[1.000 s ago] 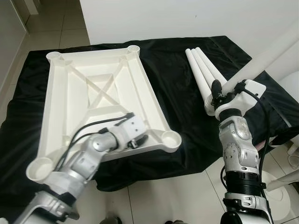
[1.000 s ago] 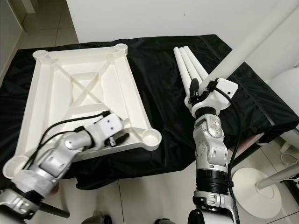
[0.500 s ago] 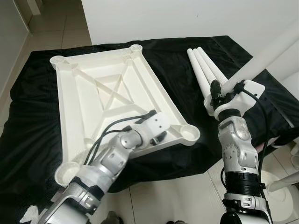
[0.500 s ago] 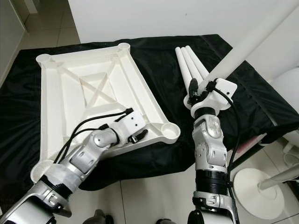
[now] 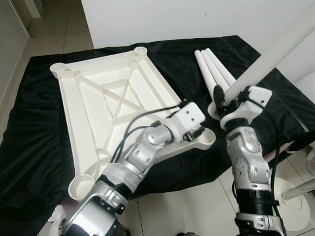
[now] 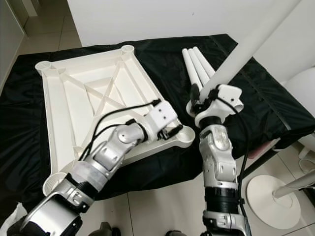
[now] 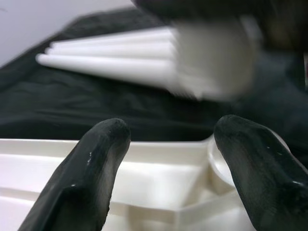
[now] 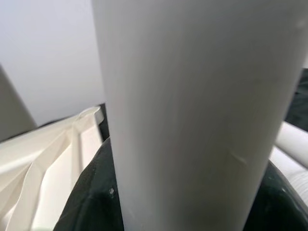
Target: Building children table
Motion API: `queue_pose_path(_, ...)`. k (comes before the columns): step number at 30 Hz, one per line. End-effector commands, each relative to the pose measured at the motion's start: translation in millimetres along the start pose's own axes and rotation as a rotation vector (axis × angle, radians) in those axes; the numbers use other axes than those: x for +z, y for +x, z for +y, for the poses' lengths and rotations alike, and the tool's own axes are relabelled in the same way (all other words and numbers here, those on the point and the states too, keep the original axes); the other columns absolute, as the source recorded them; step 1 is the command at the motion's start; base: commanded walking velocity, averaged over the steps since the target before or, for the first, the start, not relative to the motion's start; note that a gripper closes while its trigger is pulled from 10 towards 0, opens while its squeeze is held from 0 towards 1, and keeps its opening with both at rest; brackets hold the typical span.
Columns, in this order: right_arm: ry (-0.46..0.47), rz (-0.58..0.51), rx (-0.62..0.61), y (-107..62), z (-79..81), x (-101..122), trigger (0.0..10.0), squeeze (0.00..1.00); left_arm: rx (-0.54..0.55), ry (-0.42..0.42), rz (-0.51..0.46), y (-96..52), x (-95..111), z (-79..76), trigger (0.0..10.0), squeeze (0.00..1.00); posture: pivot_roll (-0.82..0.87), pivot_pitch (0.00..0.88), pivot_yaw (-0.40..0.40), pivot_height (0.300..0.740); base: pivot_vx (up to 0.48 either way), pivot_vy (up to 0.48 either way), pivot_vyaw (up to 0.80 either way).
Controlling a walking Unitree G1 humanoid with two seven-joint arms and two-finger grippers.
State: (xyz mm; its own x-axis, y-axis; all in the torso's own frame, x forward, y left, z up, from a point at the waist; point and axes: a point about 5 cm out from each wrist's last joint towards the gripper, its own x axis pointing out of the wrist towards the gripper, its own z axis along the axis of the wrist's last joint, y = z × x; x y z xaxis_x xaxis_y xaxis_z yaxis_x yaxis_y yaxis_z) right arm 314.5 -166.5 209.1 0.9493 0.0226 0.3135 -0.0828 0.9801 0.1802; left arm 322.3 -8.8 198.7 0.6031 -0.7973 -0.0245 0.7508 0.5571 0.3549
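The white tabletop lies upside down on a black cloth. My left gripper is open over its near right rim, next to the round corner socket; in the left wrist view the black fingers stand wide apart with nothing between them. My right gripper is shut on a white table leg that slants up to the right, its lower end just right of the socket. The same leg is close up in the right wrist view. Three more legs lie side by side on the cloth behind.
The cloth-covered surface ends at a tiled floor near me. A white wall stands behind. A white round base sits on the floor at the lower right, beside my right arm.
My left gripper has swung right with the tabletop's near corner, turning the tabletop and bringing the socket close under the held leg. The right arm shifted slightly left.
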Motion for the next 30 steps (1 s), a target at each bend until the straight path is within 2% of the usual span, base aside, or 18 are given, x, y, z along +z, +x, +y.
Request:
queue_pose_path(1, -0.009, -0.024, 0.022, -2.1, 1.9, 3.6, 10.0, 0.0, 0.036, -0.041, -0.039, -5.7, 1.7, 6.8, 10.0, 0.0, -0.01, 0.07, 0.049, 0.74, 0.0, 0.0, 0.0)
queue_pose_path(5, -0.033, 0.007, 0.034, -8.5, -1.1, -2.6, 10.0, 0.0, -0.071, -0.048, -0.05, -23.9, -6.9, 12.1, 10.0, 0.0, 0.0, 0.051, 0.032, 0.74, 0.0, 0.0, 0.0)
queue_pose_path(7, -0.033, 0.007, 0.034, -8.5, -1.1, -2.6, 10.0, 0.0, -0.071, -0.048, -0.05, -23.9, -6.9, 12.1, 10.0, 0.0, 0.0, 0.051, 0.032, 0.74, 0.0, 0.0, 0.0)
queue_pose_path(8, -0.061, 0.031, 0.042, -11.1, -2.5, -6.6, 10.0, 0.0, -0.088, -0.034, -0.034, -28.8, -12.0, 12.2, 10.0, 0.0, 0.01, 0.039, 0.023, 0.74, 0.0, 0.0, 0.0)
queue_pose_path(10, -0.116, 0.094, 0.06, -15.4, -3.4, -17.3, 10.0, 0.0, -0.071, -0.084, 0.03, -34.5, -23.5, 13.8, 10.0, 0.0, 0.01, 0.034, 0.02, 0.74, 0.0, 0.0, 0.0)
queue_pose_path(11, -0.116, 0.094, 0.06, -15.4, -3.4, -17.3, 10.0, 0.0, -0.071, -0.084, 0.03, -34.5, -23.5, 13.8, 10.0, 0.0, 0.01, 0.034, 0.02, 0.74, 0.0, 0.0, 0.0)
queue_pose_path(14, -0.199, 0.14, 0.082, -18.6, -3.0, -28.1, 10.0, 0.0, -0.049, -0.173, 0.076, -42.1, -33.6, 13.7, 10.0, 0.0, 0.01, 0.026, 0.008, 0.74, 0.0, 0.0, 0.0)
queue_pose_path(18, -0.177, 0.167, 0.101, -21.7, -2.5, -37.5, 10.0, 0.0, -0.054, -0.223, 0.084, -50.6, -38.8, 11.1, 10.0, 0.0, 0.01, 0.02, 0.001, 0.74, 0.0, 0.0, 0.0)
queue_pose_path(22, -0.167, 0.182, 0.114, -23.3, -1.5, -42.1, 10.0, 0.0, -0.061, -0.228, 0.087, -54.5, -40.7, 9.6, 10.0, 0.0, 0.02, 0.023, -0.005, 0.74, 0.0, 0.0, 0.0)
queue_pose_path(23, -0.174, 0.199, 0.125, -25.3, -0.7, -48.7, 10.0, 0.0, -0.082, -0.238, 0.087, -60.8, -42.4, 7.7, 10.0, 0.0, 0.02, 0.028, -0.009, 0.74, 0.0, 0.0, 0.0)
queue_pose_path(25, -0.174, 0.199, 0.125, -25.3, -0.7, -48.7, 10.0, 0.0, -0.082, -0.238, 0.087, -60.8, -42.4, 7.7, 10.0, 0.0, 0.02, 0.028, -0.009, 0.74, 0.0, 0.0, 0.0)
queue_pose_path(27, -0.201, 0.225, 0.16, -29.7, 1.6, -62.1, 10.0, 0.0, -0.149, -0.237, 0.076, -75.0, -43.5, 1.3, 10.0, 0.0, 0.03, 0.04, -0.014, 0.74, 0.0, 0.0, 0.0)
queue_pose_path(30, -0.232, 0.216, 0.19, -31.8, 3.7, -65.1, 10.0, 0.0, -0.179, -0.245, 0.074, -79.2, -42.8, -1.7, 10.0, 0.0, 0.03, 0.044, -0.015, 0.74, 0.0, 0.0, 0.0)
